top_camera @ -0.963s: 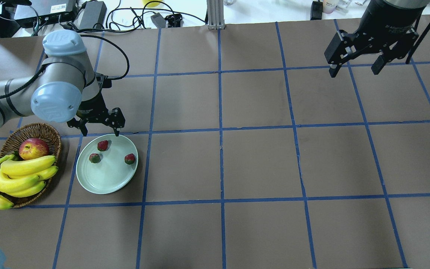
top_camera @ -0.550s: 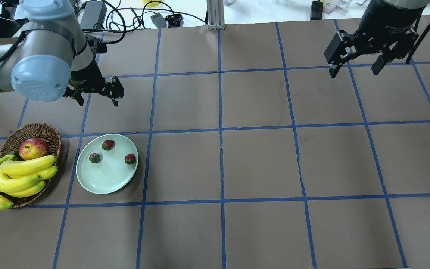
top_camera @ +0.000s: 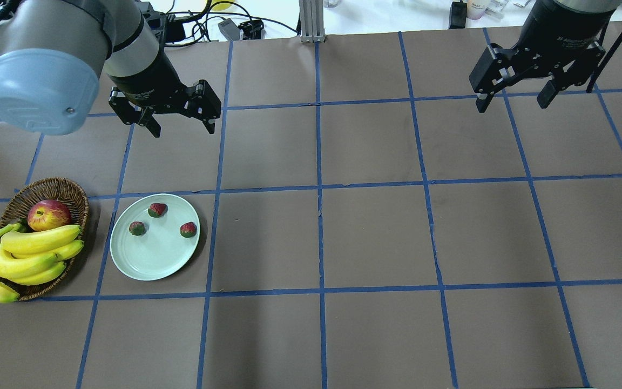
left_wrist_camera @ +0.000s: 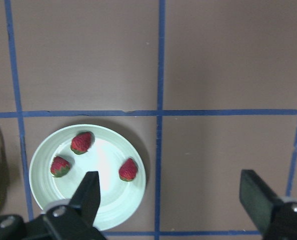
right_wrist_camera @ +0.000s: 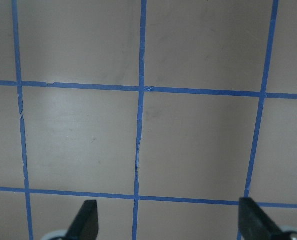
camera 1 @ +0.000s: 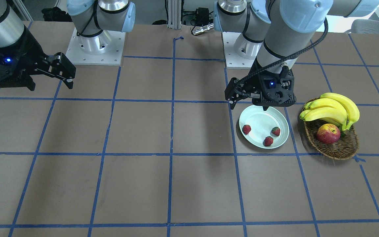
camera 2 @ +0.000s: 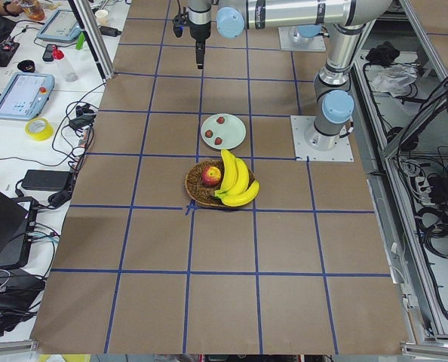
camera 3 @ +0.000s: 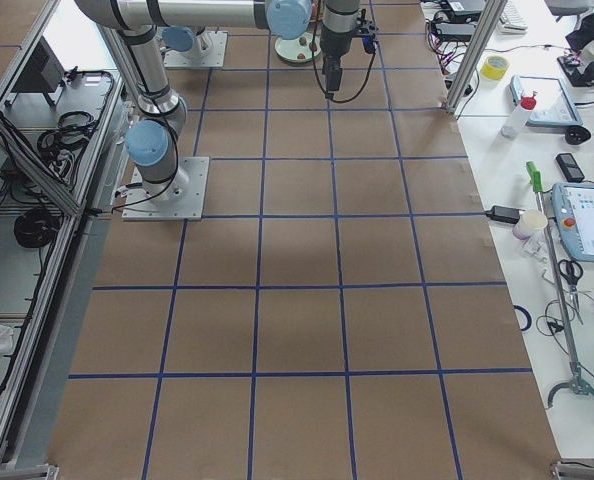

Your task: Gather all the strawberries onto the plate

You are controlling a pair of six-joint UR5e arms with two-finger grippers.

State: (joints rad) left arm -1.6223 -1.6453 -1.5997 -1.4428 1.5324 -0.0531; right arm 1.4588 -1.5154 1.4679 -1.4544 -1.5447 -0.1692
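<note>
Where strawberries (top_camera: 157, 209) lie, round plate (top_camera: 149, 265) gleams.

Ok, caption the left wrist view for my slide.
Open left gripper hovers above the plate, which holds all three strawberries.

Basket (top_camera: 76, 195): brown wicker, at the left of the overhead view; holding fruit
Apple (top_camera: 48, 214): red-yellow, in the basket's far part; touching the bananas
Bananas (top_camera: 25, 254): yellow bunch across the basket; ends overhanging its left rim
Table (top_camera: 376, 237): brown top; blue tape (top_camera: 319, 183) marking a grid of squares
Cables (top_camera: 192, 21): black, tangled beyond the far edge
Tape roll (camera 2: 38, 129): yellow, on the white side bench
</note>
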